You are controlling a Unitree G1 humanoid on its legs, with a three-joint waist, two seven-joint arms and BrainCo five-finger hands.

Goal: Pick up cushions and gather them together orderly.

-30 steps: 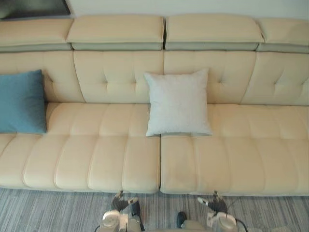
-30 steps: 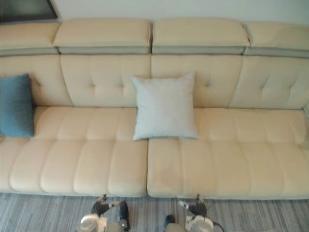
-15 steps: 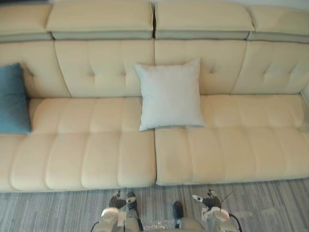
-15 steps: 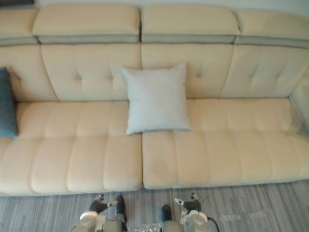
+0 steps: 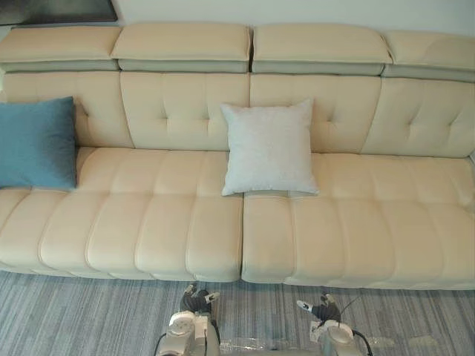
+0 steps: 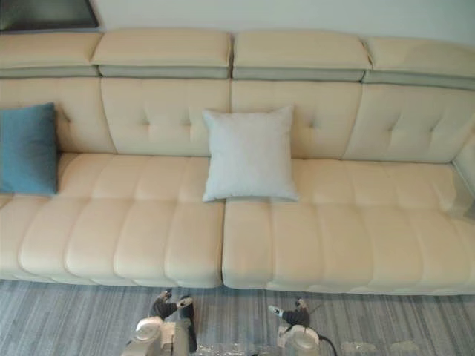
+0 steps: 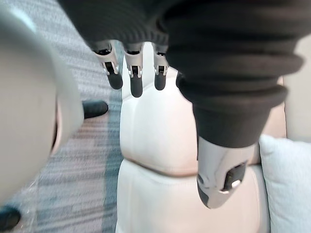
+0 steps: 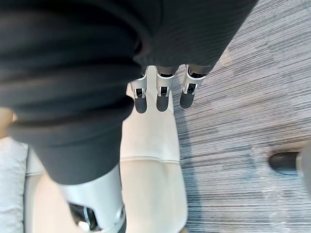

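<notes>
Two cushions lean against the back of the cream tufted leather sofa (image 5: 148, 237): a square blue fabric cushion (image 5: 35, 143) at its left end and a square pale grey fabric cushion (image 5: 269, 148) over the middle seam, well apart. My left hand (image 5: 197, 300) and right hand (image 5: 323, 307) hang low over the grey striped carpet (image 5: 74, 319) before the seat, both empty. My wrist views show the fingers (image 7: 136, 80) straight, slightly spread, thumbs apart; each catches an edge of the pale cushion. A dark panel (image 5: 63, 10), perhaps a frame, sits on the wall.
</notes>
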